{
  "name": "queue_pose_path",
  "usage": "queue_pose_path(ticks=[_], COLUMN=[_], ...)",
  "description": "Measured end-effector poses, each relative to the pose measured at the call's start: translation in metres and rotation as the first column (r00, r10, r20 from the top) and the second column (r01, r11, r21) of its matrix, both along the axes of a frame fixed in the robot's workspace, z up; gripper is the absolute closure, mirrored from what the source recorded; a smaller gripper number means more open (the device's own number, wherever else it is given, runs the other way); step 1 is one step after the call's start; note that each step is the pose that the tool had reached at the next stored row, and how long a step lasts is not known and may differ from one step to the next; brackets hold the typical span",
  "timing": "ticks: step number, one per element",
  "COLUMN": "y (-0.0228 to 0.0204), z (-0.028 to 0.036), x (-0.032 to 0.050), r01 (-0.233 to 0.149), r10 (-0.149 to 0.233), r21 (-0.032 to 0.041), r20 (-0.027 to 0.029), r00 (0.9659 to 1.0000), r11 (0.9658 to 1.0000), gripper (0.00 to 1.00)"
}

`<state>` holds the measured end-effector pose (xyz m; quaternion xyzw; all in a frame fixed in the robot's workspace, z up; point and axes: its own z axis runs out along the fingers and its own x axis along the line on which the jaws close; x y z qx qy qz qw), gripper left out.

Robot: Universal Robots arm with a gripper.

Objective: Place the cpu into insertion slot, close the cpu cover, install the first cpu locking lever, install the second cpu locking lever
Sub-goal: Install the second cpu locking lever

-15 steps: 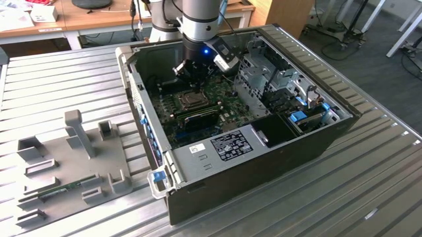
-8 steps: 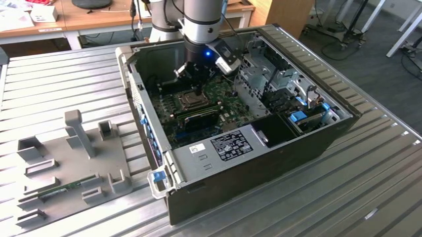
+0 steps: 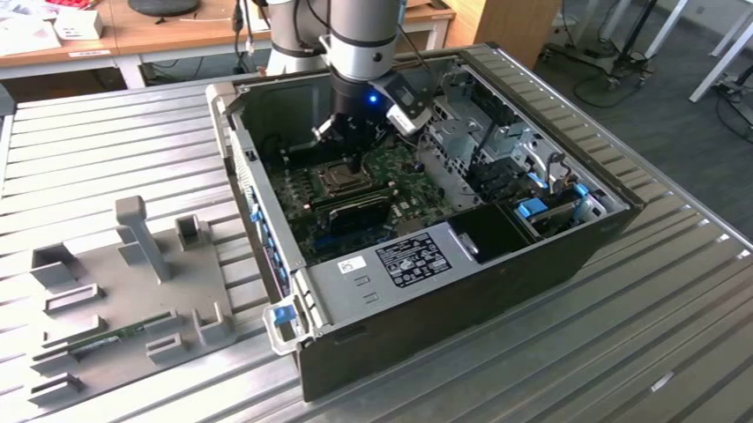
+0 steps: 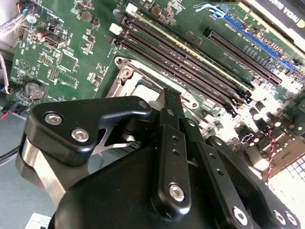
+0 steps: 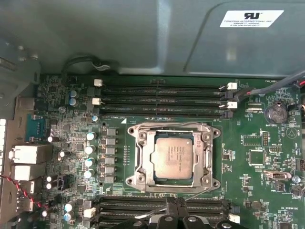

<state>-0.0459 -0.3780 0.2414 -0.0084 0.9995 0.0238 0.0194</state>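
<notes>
The small square silver-topped cpu [image 5: 174, 158] lies flat in the dark-framed insertion slot [image 5: 143, 160] of the green motherboard [image 5: 257, 157], with the thin silver-metal cpu cover [image 5: 174, 129] closed around it. The black gripper [image 5: 175, 206] hangs just beside the socket's edge, its fingers [image 4: 172, 119] drawn narrowly together at the thin metal locking lever.

The cpu [image 5: 173, 157] sits in the insertion slot [image 5: 143, 157] w/ the cpu cover [image 5: 172, 130] down around it, memory slots [image 5: 162, 101] on two opposite sides, all on the motherboard [image 3: 400, 181] inside the computer case [image 3: 495, 291], gripper [image 3: 345, 132] just above the socket.
</notes>
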Motion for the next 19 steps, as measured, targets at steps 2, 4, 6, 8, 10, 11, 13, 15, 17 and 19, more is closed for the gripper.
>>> queue_pose_path(ticks=[2,4,6,8,10,11,13,15,17,19], y=[0.0000,0.0000,0.0000,0.0000,0.0000,0.0000,0.0000,0.0001,0.0000,0.0000], z=[-0.0010,-0.0021,-0.0030,-0.0030,-0.0031,-0.0031,-0.0032,-0.0041,-0.0040,-0.0040], x=[-0.0012,-0.0024,-0.0033,-0.0033,-0.0033,-0.0033,-0.0034,-0.0033,-0.0034,-0.0034], r01=[0.000,0.000,0.000,0.000,0.000,0.000,0.000,0.000,0.000,0.000], r10=[0.000,0.000,0.000,0.000,0.000,0.000,0.000,0.000,0.000,0.000], r21=[0.0000,-0.0002,-0.0004,-0.0007,-0.0004,-0.0004,-0.0005,0.0015,0.0013,0.0013], r20=[0.0001,0.0002,0.0003,0.0004,0.0005,0.0005,0.0004,-0.0047,-0.0056,-0.0057], r00=[1.0000,1.0000,1.0000,1.0000,1.0000,1.0000,1.0000,1.0000,1.0000,1.0000], r11=[1.0000,1.0000,1.0000,1.0000,1.0000,1.0000,1.0000,1.0000,1.0000,1.0000], gripper=[0.90,0.90,0.90,0.90,0.90,0.90,0.90,0.90,0.90,0.90])
